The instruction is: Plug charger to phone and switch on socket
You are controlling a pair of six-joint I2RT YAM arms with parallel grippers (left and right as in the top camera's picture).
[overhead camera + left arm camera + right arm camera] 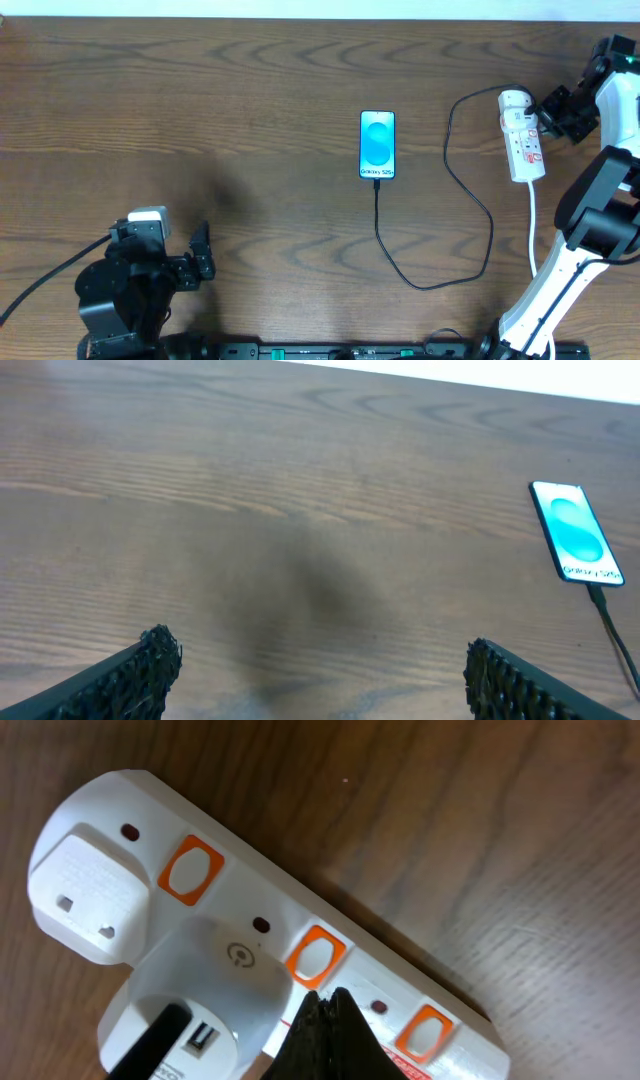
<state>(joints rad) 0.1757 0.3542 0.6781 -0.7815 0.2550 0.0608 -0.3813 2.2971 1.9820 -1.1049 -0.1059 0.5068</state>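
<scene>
The phone (377,145) lies at the table's middle with its blue screen lit, and also shows in the left wrist view (575,532). The black charger cable (470,195) runs from the phone's near end, loops right and up to the socket (524,140), a white power strip at the right. In the right wrist view the socket (250,920) shows orange switches and a white adapter (190,1000). My right gripper (325,1000) is shut, its tips just below the middle orange switch (315,958). My left gripper (320,670) is open and empty at the near left.
An empty outlet (85,895) sits in the strip's rounded end. The strip's white cord (533,225) runs toward the near edge beside my right arm's base (560,280). My left arm's base (130,290) stands at the near left corner.
</scene>
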